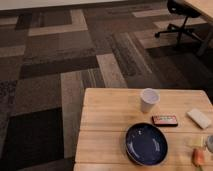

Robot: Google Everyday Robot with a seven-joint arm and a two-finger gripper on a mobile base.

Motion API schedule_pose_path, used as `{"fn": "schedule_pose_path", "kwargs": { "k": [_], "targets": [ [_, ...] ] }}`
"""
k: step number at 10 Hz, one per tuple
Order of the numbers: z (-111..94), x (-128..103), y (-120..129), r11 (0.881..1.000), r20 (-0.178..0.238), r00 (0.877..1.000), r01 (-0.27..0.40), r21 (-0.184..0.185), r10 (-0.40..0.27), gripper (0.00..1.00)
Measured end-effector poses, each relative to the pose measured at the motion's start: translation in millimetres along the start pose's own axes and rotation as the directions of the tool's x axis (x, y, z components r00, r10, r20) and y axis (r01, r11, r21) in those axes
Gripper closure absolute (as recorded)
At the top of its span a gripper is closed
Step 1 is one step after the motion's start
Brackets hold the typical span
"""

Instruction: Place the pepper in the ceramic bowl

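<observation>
**Pepper waits beside the blue bowl**

A room with a carpet (60, 65) of brown, grey and tan blocks. A light wooden table made of planks (107, 120) fills the bottom right of the view.

The small orange-red pepper (198, 156) lies on the table, near the bottom right corner of the view. It is on the wood, not in any dish. Nothing is touching it.

The wide, round, shiny dark blue ceramic bowl (146, 144) sits near the pepper, at about 9 o'clock from it, with bare wood between them. The bowl has nothing in it.

Just beside the pepper, at 12 o'clock, is a small pale yellow piece (195, 142). Next to that, at 3 o'clock, a pale grey thing (210, 143) is cut off by the edge of the view. I cannot tell what it is.

From the bowl, a flat dark box with a reddish face (165, 120) lies at 1 o'clock. A small white paper cup (149, 100) stands upright at 12 o'clock. A flat white pad (199, 118) lies at 2 o'clock, farther out.

Far off at 1 o'clock, a black office chair (180, 15) stands on the carpet.

I cannot make out the gripper in this view, so I cannot tell how it is set.
</observation>
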Motion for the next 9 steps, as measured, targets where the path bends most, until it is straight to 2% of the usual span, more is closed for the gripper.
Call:
{"fn": "schedule_pose_path", "kwargs": {
  "k": [3, 6, 7, 8, 9],
  "targets": [
    [11.2, 0.2, -5.3, 1.000, -0.029, 1.000, 0.002, 0.017, -0.002, 0.35],
    [12.8, -1.0, -9.4, 0.996, -0.050, 0.998, 0.032, 0.084, -0.028, 0.35],
    [14.8, -0.1, -9.7, 0.994, -0.059, 0.998, 0.036, 0.103, -0.030, 0.39],
    [19.7, 1.9, -9.2, 0.992, -0.071, 0.997, 0.036, 0.119, -0.027, 0.62],
    [20.4, 1.1, -8.6, 0.992, -0.072, 0.997, 0.034, 0.124, -0.025, 0.74]
  ]
}}
